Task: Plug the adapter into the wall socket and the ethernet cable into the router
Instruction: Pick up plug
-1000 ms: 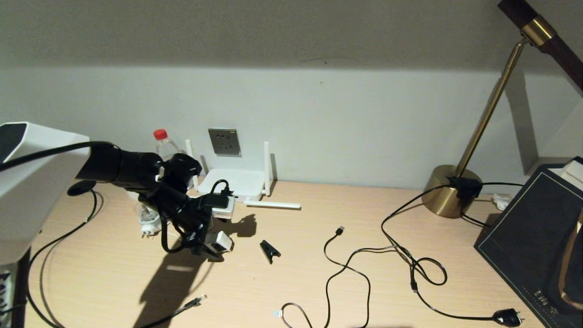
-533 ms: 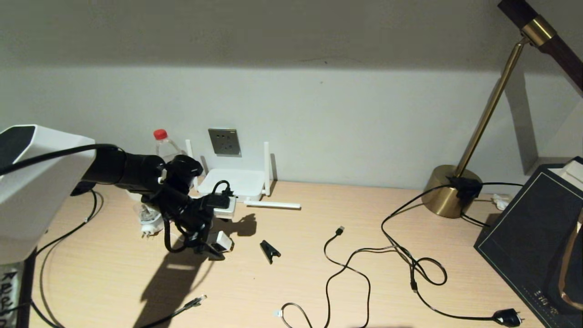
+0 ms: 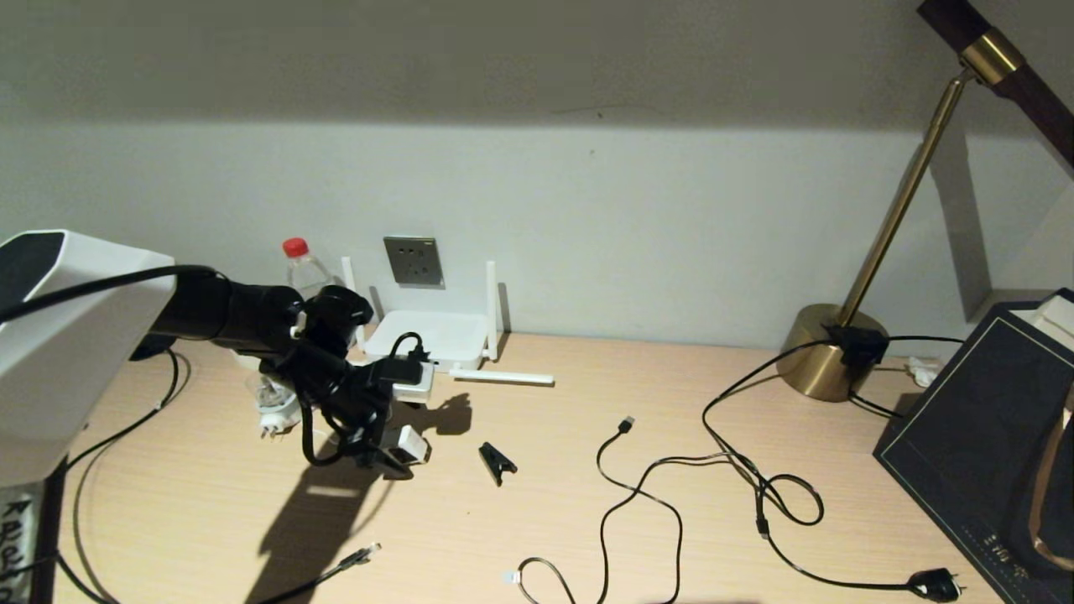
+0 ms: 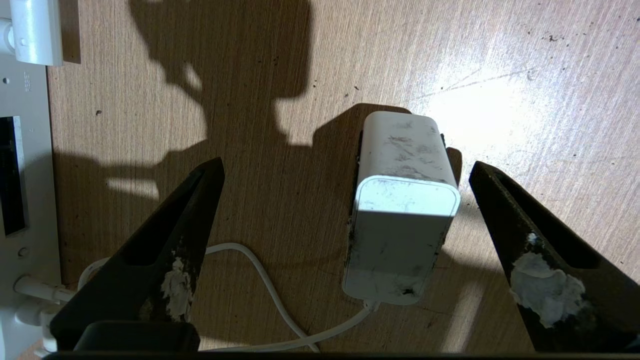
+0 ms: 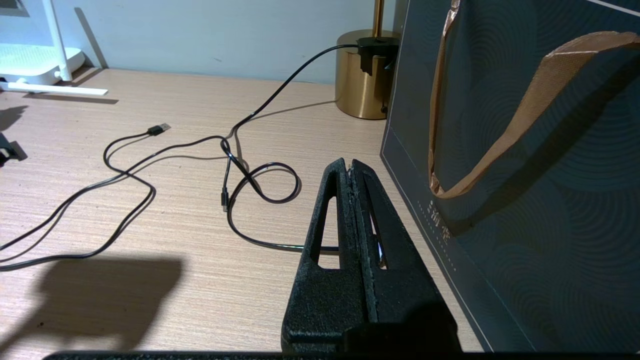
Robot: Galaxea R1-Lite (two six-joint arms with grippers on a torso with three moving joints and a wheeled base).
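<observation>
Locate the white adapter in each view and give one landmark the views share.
Head view: the adapter lies on the desk under the left gripper, in front of the router.
Left wrist view: adapter between the open fingers, nearer one.
Right wrist view: not in it.
Shared landmark: the router.

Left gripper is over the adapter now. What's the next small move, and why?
Probably shift the left gripper slightly toward the adapter to centre it, then lower and close. The jaws stand wide open on either side of the white cube, touching nothing, but it sits nearer one finger. It lies on the desk, its cord trailing back.
</observation>
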